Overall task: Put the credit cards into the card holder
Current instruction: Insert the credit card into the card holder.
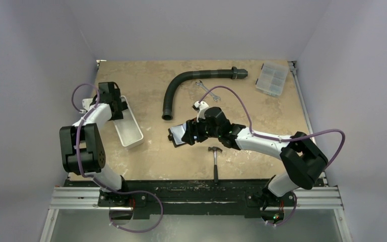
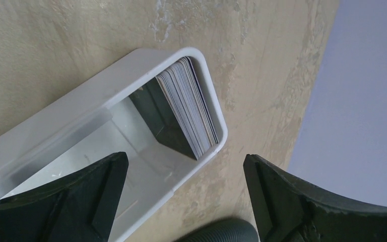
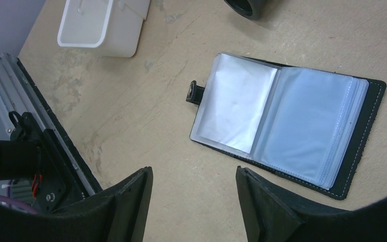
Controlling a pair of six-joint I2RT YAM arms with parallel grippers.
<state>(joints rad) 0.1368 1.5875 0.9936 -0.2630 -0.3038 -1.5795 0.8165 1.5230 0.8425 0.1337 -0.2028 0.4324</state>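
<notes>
Hovering spread and empty over the white tray (image 2: 80, 101), the left hand (image 2: 184, 161) faces credit cards (image 2: 189, 108) packed on edge against its upper-right end wall; a pinch may grab several or slip. The right hand (image 3: 194, 174), also spread, hangs near the open card holder (image 3: 287, 126), centre-right.

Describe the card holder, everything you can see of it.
The card holder lies opened flat on the table, inside facing up. Its black cover, leather-like with pale stitching along the edge, frames a stack of clear glossy plastic pockets that look empty. A short black snap strap sticks out from one side. In the right wrist view only the table touches it.
</notes>
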